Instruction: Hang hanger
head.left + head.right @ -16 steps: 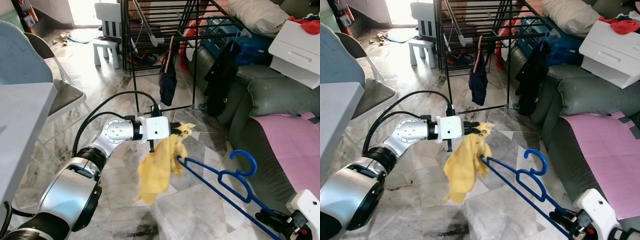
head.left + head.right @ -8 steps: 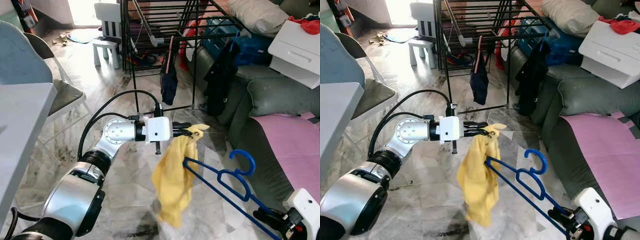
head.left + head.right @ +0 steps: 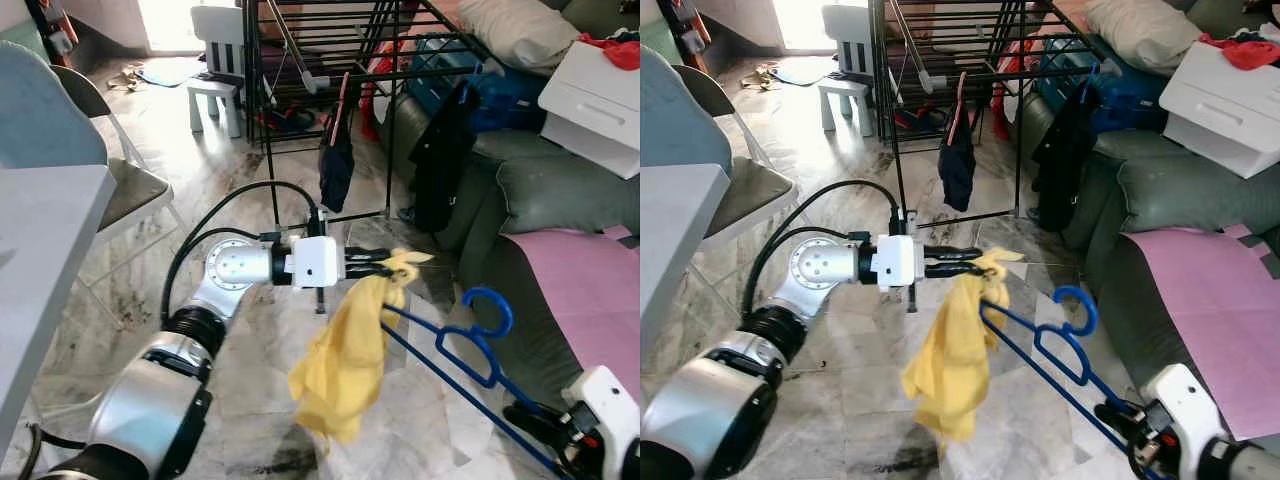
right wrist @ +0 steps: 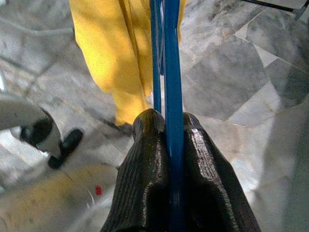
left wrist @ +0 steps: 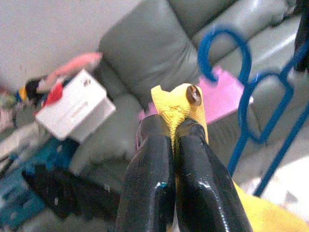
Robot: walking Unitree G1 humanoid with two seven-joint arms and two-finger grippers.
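Blue hanger (image 4: pixel 172 96) — pinched in jaws, yellow cloth (image 4: pixel 113 53) beyond

The hanger (image 3: pixel 470 340) looks like smooth blue plastic, and the yellow cloth (image 3: pixel 350 350) on it is soft and wrinkly. The left gripper (image 5: pixel 174 140) has shiny black fingers, while the right gripper (image 4: pixel 166 125) fingers look bumpy and dull. At 6 o'clock the floor (image 3: pixel 250 420) is shiny stone, and the sofa (image 3: pixel 540 200) at 3 o'clock looks like smooth grey leather.

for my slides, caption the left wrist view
Left claw pinching yellow cloth beside the blue hanger.
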